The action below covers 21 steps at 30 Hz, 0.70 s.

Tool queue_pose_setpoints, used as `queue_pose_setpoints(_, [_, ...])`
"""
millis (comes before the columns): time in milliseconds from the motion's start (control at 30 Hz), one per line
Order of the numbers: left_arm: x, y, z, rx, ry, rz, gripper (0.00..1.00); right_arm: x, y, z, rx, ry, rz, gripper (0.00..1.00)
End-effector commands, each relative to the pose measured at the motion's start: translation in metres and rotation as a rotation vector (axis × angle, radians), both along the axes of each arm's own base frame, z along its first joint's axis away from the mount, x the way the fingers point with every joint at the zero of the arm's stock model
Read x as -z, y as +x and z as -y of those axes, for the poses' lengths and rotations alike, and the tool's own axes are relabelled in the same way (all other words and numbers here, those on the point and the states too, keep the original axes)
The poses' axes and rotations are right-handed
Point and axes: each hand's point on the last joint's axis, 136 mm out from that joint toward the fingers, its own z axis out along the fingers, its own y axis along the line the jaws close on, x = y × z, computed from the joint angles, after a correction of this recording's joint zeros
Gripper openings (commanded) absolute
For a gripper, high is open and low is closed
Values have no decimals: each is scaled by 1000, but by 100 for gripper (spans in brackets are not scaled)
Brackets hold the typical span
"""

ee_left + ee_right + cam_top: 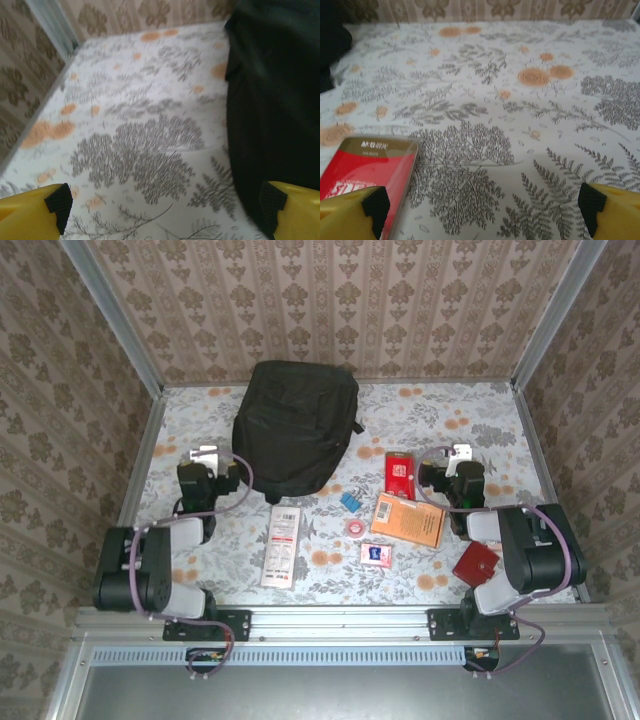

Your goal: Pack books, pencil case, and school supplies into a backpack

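Nothing packed yet. Backpack (295, 425) lies far-centre and looks zipped. Books (408, 520) and school supplies (354, 528) lie loose to its right. Left gripper (165, 210) and right gripper (482, 210) both gape, empty. Next, probably: open the backpack.

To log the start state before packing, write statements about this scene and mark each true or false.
The left gripper and right gripper both stand open, holding nothing. True.
The orange book is inside the backpack. False: it lies on the table, right of the backpack.
The pink tape roll sits on the orange book. False: it lies on the table to its left.
The red book lies farther from the arms' bases than the orange book. True.
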Motion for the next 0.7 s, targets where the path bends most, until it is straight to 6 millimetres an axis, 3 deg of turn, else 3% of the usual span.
queue_pose_setpoints(0, [-56,-3,22,64,76,96,100,-39,8,-16,-51,-58,3,100])
queue_pose_setpoints(100, [-109,-17,50,132,69,204,100,-87,2,-32,-29,-98,87,100])
queue_pose_setpoints(200, [-154,-34,77,199,47,263,100,-141,-10,-65,-87,-52,184,100])
queue_pose_setpoints(267, [-181,-43,83,186,-13,286,100,-178,-21,-90,-121,-7,223,100])
queue_pose_setpoints(333, [-195,-46,73,75,-116,248,100,-208,-36,-107,-109,40,217,100])
queue_pose_setpoints(467, [-185,-48,49,-167,-247,-49,100,-250,-59,-121,-97,183,150,100])
queue_pose_setpoints(500, [-176,-50,37,-244,-258,-139,100,-252,-64,-120,-78,255,113,100])
queue_pose_setpoints(567, [-157,-40,35,-233,-315,-266,100,-257,-68,-129,-153,335,110,100])
queue_pose_setpoints(667, [-121,-23,21,-276,-557,-394,100,-246,-59,-133,-206,567,11,100])
